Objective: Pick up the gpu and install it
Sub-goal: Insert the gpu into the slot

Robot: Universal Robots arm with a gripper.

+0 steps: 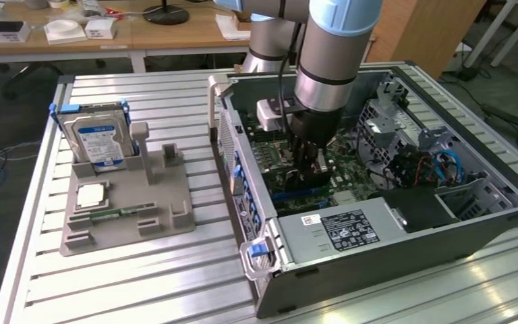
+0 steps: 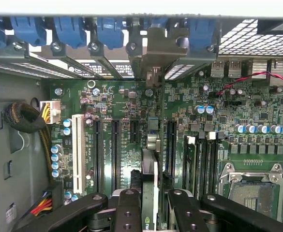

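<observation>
The gpu is a thin black card seen edge-on, standing upright over the green motherboard among its long black slots. Its metal bracket reaches the case's rear slot wall. My gripper is shut on the card, with one black finger on either side. In the exterior view the gripper reaches straight down into the open computer case, and the gpu sits low against the board beneath it.
Blue slot latches line the case's rear wall. A cable bundle lies beside the board. Outside the case, a grey parts holder carries a blue-labelled hard drive and a small green memory stick.
</observation>
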